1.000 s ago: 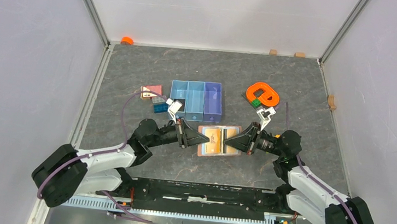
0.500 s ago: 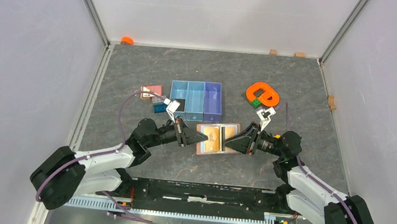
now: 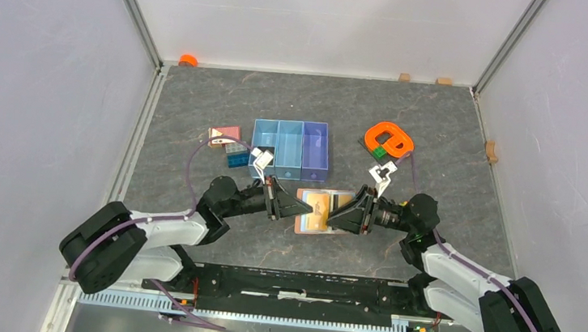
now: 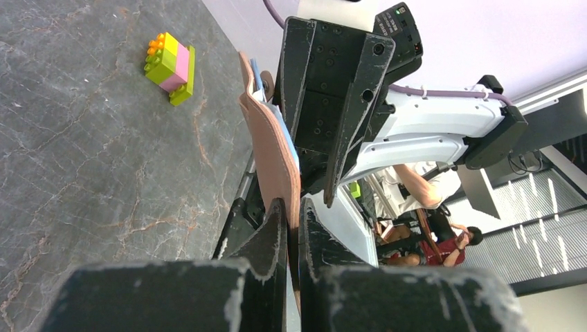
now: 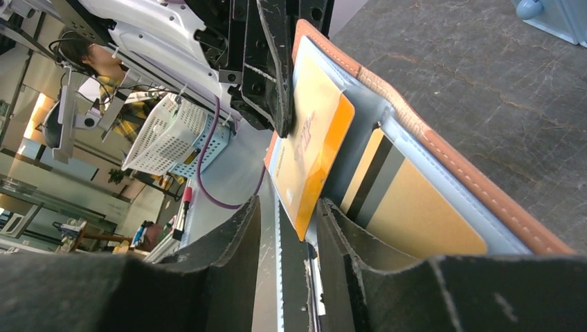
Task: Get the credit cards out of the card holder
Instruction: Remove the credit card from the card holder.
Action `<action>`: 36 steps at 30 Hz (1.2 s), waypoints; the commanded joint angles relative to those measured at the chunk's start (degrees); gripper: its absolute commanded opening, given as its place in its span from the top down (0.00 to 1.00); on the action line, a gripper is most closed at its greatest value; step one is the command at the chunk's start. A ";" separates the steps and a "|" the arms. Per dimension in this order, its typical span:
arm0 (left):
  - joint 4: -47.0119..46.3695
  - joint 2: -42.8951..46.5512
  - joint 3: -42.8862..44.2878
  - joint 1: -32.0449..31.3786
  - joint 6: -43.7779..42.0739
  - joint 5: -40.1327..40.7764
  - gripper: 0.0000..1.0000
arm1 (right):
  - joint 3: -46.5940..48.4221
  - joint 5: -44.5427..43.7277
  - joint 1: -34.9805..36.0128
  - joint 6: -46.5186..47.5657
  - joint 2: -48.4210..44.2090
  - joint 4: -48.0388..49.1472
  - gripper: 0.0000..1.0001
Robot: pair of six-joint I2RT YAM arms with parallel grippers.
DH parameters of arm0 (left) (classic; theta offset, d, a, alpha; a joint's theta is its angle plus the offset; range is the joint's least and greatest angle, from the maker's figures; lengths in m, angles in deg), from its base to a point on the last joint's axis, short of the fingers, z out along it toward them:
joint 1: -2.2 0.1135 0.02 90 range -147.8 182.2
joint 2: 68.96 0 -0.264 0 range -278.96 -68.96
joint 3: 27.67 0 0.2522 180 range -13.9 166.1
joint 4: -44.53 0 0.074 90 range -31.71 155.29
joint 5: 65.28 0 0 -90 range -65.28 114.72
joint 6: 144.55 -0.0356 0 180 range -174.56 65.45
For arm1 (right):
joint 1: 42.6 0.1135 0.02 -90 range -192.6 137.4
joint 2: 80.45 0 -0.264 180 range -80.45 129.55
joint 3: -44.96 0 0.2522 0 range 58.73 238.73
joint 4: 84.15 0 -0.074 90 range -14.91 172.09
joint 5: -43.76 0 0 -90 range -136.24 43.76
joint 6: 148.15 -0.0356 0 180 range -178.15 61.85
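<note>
Top view: the card holder [image 3: 321,205] is open, inside up, toward the middle of the table's [image 3: 440,131] near edge, just nearer than the blue tray [image 3: 291,145]. Its long axis runs roughly along that near edge, slightly skewed, with one arm at each end. It's lifted, not resting on the table.

Left wrist: the left gripper [image 4: 292,228] is clamped tight on the holder's edge, and it's only a thin bite of leather (not much to hang on by).

Right wrist: the right gripper [image 5: 287,235] has its jaws apart, with a corner of the golden card [image 5: 311,149] poking down between them, so nothing is pinched yet. That card is partly out of its pocket and cocked at an angle. The striped tan card [image 5: 415,214] sits deeper, long side along the pocket.

My worry: if the jaws close on the pocket lip along with the card, the pull drags the whole holder out of that skinny left pinch. A corner-only grip could also let the card twist and slip out.
</note>
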 commanded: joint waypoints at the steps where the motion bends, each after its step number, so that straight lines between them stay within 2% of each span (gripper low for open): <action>1: -7.77 -0.70 1.90 -0.59 2.47 -2.31 0.98 | 1.00 -0.10 0.43 -1.32 0.37 4.78 0.66; 6: -4.72 -0.53 2.15 -0.59 0.51 -1.11 0.98 | -0.49 1.22 0.41 -7.27 0.75 13.95 0.80; 9: -4.33 -0.66 2.40 -0.64 -0.07 -1.10 0.98 | -0.81 1.42 0.39 -9.16 1.36 17.24 0.80; 18: -5.91 -2.87 4.09 -2.35 -0.32 -2.42 0.98 | -0.08 0.63 0.81 -8.09 3.83 15.95 0.73; 19: -5.78 -2.60 4.01 -2.37 -0.38 -2.42 0.98 | 0.11 0.62 0.81 -7.80 4.04 15.25 0.75; 22: -4.64 -0.47 3.11 -2.27 -0.75 -1.30 0.98 | 0.01 0.81 0.77 -7.78 4.17 15.04 0.91; 25: 0.44 3.17 2.64 -2.18 -2.73 1.10 0.96 | 0.00 0.50 0.62 -7.20 3.47 13.87 1.00; 27: 5.26 5.78 2.47 -2.04 -4.27 2.91 0.94 | 0.02 0.28 0.21 -6.27 2.77 12.40 1.00; 36: 20.47 19.01 -0.70 -0.15 -6.50 10.11 0.96 | -0.75 -0.02 -1.55 -5.60 1.50 10.66 1.00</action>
